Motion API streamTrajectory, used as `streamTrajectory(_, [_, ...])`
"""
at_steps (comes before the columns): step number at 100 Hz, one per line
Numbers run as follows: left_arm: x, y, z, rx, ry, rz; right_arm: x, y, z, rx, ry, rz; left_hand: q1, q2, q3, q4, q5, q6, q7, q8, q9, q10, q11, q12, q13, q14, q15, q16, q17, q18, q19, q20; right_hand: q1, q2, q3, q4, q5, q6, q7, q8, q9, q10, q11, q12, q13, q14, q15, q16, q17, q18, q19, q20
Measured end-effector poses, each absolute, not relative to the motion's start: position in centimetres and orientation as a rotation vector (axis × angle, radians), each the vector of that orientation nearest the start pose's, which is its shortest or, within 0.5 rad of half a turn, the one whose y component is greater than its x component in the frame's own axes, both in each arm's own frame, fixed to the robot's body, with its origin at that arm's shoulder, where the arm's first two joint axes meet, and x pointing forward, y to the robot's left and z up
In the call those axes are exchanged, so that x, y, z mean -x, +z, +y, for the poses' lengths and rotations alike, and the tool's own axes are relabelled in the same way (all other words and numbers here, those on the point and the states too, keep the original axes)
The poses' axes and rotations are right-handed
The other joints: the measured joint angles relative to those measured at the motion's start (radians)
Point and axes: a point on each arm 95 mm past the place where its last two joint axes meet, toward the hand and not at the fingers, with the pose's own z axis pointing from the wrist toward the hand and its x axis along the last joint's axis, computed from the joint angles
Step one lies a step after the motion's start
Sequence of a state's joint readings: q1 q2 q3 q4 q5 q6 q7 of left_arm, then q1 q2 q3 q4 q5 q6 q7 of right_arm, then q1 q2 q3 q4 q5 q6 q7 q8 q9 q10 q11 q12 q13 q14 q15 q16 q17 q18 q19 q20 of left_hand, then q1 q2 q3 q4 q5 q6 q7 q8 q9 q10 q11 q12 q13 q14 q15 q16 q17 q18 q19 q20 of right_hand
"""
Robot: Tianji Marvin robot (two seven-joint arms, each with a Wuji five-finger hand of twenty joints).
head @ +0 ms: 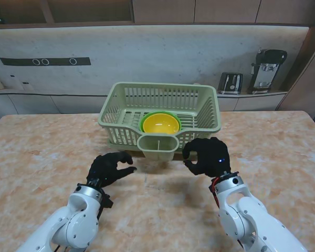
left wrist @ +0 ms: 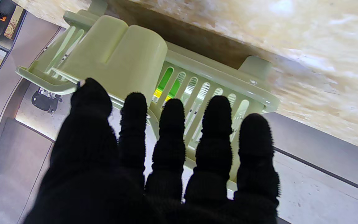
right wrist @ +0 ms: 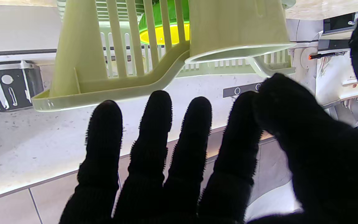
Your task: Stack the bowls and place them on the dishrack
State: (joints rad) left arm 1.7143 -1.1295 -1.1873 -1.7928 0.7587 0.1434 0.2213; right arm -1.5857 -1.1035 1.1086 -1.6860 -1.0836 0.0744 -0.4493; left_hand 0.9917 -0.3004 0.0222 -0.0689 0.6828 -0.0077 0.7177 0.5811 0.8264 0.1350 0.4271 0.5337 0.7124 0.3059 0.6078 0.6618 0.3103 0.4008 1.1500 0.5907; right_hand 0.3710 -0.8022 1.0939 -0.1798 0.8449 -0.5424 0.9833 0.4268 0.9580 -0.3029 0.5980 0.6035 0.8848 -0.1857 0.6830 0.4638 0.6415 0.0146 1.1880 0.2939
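The yellow plastic bowl [head: 160, 124] nested in a green one [head: 145, 119] inside the pale-green slatted dishrack [head: 205, 113] looks light, rigid, probably slick, best taken by the rim, while the left hand [head: 109, 167] and right hand [head: 207, 156] hover with fingers spread, holding nothing.

The dishrack [head: 160, 113] stood mid-table [head: 37, 152] with the stacked bowls [head: 160, 123] inside it. Nearer to me, the left hand [head: 109, 168] and right hand [head: 208, 156] flanked its front cup [head: 157, 147].

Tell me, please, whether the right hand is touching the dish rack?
Apart. In the stand view, the right hand is close in front of the dish rack; its fingers are spread and empty.
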Motion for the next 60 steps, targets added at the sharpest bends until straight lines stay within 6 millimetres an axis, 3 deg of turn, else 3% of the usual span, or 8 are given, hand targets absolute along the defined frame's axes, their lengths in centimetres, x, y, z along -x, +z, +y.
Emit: streamTrajectory(60, [-35.33,-30.14,-3.54,1.419,-1.725,1.135,-37.98,-28.86,5.02,-0.911,1.709,1.214,0.000,0.000,0.000,0.000,0.000,0.000,0.000,0.000,0.000,0.000,0.000,0.001,0.000,0.000,0.000,0.000,0.000,0.000,0.000,0.000,0.003,0.014,-0.025,0.000,0.000,0.000,-0.013,0.001,0.000,0.000,-0.012,0.000,0.000,0.000,-0.014,0.001,0.000,0.000,0.000,0.000])
